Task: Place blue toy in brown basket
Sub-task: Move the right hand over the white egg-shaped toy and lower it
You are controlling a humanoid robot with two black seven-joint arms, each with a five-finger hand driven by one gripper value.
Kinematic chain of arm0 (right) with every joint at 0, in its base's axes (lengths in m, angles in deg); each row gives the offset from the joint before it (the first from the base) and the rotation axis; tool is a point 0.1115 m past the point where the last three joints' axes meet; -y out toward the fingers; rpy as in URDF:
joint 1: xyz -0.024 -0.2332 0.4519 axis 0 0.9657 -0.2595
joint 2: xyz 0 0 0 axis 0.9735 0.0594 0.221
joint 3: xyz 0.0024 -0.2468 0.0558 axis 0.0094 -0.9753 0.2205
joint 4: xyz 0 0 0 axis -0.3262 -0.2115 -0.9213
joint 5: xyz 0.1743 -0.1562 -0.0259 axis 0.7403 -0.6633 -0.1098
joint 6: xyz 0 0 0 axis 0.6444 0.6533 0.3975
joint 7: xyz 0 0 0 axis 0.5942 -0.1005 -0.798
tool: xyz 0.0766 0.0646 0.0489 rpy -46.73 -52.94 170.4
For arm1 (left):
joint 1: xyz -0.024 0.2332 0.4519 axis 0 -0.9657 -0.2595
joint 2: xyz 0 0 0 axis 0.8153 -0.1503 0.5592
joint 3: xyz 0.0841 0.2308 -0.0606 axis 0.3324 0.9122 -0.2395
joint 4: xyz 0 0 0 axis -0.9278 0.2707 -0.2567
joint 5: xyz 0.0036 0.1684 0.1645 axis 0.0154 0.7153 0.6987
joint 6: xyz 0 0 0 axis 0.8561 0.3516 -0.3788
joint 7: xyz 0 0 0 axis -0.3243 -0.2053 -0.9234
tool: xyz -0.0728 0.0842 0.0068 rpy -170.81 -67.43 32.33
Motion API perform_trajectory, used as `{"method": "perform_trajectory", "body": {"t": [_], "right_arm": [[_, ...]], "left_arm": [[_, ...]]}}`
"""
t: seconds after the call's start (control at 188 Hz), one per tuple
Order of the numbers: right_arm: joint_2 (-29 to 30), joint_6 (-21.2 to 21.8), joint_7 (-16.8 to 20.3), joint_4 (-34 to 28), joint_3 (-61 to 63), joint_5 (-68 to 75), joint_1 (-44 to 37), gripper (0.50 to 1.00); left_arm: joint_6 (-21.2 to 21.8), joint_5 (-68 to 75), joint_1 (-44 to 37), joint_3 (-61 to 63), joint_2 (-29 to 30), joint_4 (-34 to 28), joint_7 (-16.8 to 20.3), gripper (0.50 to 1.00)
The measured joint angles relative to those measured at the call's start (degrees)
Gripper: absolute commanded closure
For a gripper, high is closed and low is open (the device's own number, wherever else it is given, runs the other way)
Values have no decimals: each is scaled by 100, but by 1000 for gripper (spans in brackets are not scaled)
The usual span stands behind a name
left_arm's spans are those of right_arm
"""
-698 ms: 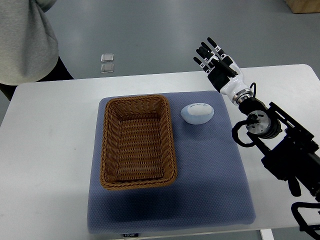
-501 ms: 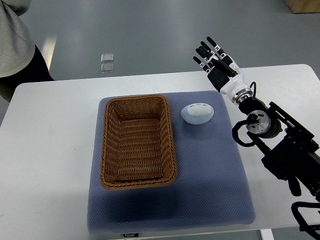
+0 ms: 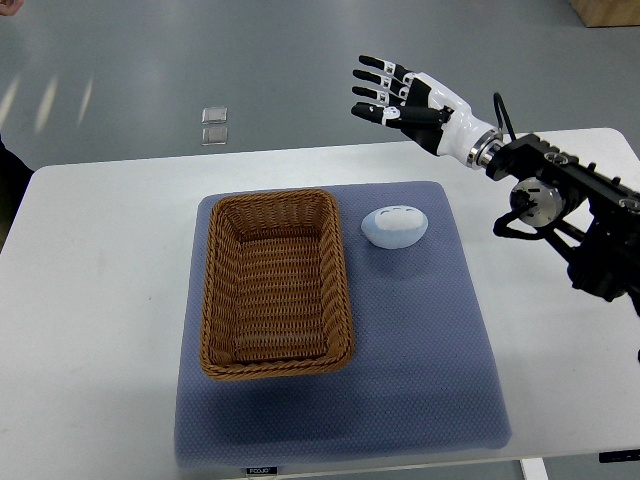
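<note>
The pale blue egg-shaped toy (image 3: 395,227) lies on the blue mat (image 3: 420,370) just beside the wicker basket's (image 3: 275,283) right rim, near the mat's far edge. It looks light, smooth, rounded — best cupped across its width. The right hand (image 3: 400,97) hovers beyond the table's far edge, fingers spread, empty.

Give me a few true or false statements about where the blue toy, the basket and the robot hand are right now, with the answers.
1. The blue toy lies inside the brown basket. False: it lies on the blue mat, just right of the basket.
2. The right robot hand is open and holds nothing. True.
3. The basket is empty. True.
4. The right robot hand is touching the toy. False: it is up beyond the table's far edge, apart from the toy.
5. The basket sits on the bare white table. False: it sits on the mat.
</note>
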Motion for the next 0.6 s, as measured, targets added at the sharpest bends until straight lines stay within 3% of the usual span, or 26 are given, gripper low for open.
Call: {"method": "perform_trajectory", "body": {"t": [0.16,0.325,0.474,0.602], "right_arm": [[-685,467,79,10,-1892,-967,-1704,591],[-799,1029,509,-96,-3916,-1775,-3229,591],[-617,1091,784,-138,-4719,-2004,-3503,591],[-518,867,849,-171,-4772,-1941,-3158,593]], "left_arm": [[-9,3,0,-4,0,20,0,500],[-11,11,0,-7,0,24,0,500],[-11,11,0,-1,0,23,4,500],[-10,11,0,-4,0,23,5,500]]}}
